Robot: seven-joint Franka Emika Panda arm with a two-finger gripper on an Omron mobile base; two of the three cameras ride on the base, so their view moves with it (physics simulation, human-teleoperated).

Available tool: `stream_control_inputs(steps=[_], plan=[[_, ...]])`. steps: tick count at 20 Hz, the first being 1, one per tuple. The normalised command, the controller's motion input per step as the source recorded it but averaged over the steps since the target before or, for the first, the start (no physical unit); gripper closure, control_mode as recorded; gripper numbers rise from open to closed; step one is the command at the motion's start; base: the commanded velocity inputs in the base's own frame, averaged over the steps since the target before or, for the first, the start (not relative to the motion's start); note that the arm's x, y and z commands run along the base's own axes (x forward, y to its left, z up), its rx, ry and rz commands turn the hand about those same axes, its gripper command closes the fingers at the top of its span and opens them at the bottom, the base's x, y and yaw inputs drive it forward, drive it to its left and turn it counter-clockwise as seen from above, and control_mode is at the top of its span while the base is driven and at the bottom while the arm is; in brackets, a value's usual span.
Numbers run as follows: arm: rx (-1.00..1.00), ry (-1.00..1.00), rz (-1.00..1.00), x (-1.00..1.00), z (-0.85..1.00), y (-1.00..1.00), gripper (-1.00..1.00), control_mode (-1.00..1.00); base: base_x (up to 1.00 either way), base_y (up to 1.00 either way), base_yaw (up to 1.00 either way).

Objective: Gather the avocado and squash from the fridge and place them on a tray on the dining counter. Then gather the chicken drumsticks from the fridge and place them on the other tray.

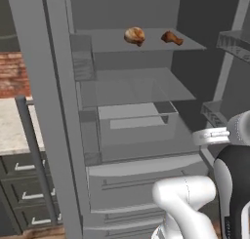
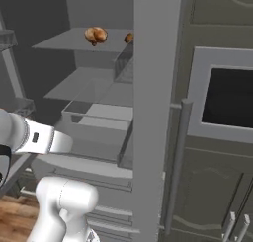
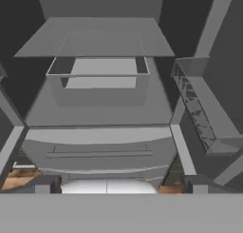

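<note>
Two chicken drumsticks lie on the top shelf of the open fridge: a rounder golden piece [image 1: 134,35] [image 2: 96,35] and a reddish-brown one [image 1: 171,37] to its right, partly hidden behind the door edge [image 2: 129,38] in the right base view. My gripper [image 3: 121,187] is open, its fingertips [image 3: 42,185] set wide apart with nothing between them. It faces the fridge's lower shelves from outside, well below the drumsticks. The avocado, squash, both trays and the dining counter are out of view.
A clear drawer [image 1: 136,121] [image 3: 97,77] sits on the lower shelf above the freezer drawer [image 1: 141,184]. Open fridge doors stand at the left [image 1: 44,111] and right [image 2: 153,112], with door bins [image 1: 234,43]. A wall counter [image 1: 14,130] is at the left and a built-in oven [image 2: 227,98] at the right.
</note>
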Motion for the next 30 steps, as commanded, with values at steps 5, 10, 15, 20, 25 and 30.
stream_control_inputs(steps=[5, 10, 15, 20, 25, 30], plan=[[0.0, 0.0, 0.0, 0.0, 0.0, 0.0, -1.0, 1.0, 0.23, 0.02, -0.15], [0.0, 0.0, 0.0, 0.0, 0.0, 0.0, -1.0, 1.0, 0.18, 0.07, -0.14], [0.0, 0.0, 0.0, 0.0, 0.0, 0.0, -1.0, 1.0, 0.15, 0.08, -0.13], [0.0, 0.0, 0.0, 0.0, 0.0, 0.0, -1.0, 1.0, 0.12, 0.12, -0.16], [0.0, 0.0, 0.0, 0.0, 0.0, 0.0, -1.0, 1.0, 0.24, 0.62, -0.21], [0.0, 0.0, 0.0, 0.0, 0.0, 0.0, -1.0, 1.0, 0.37, 0.12, -0.03]])
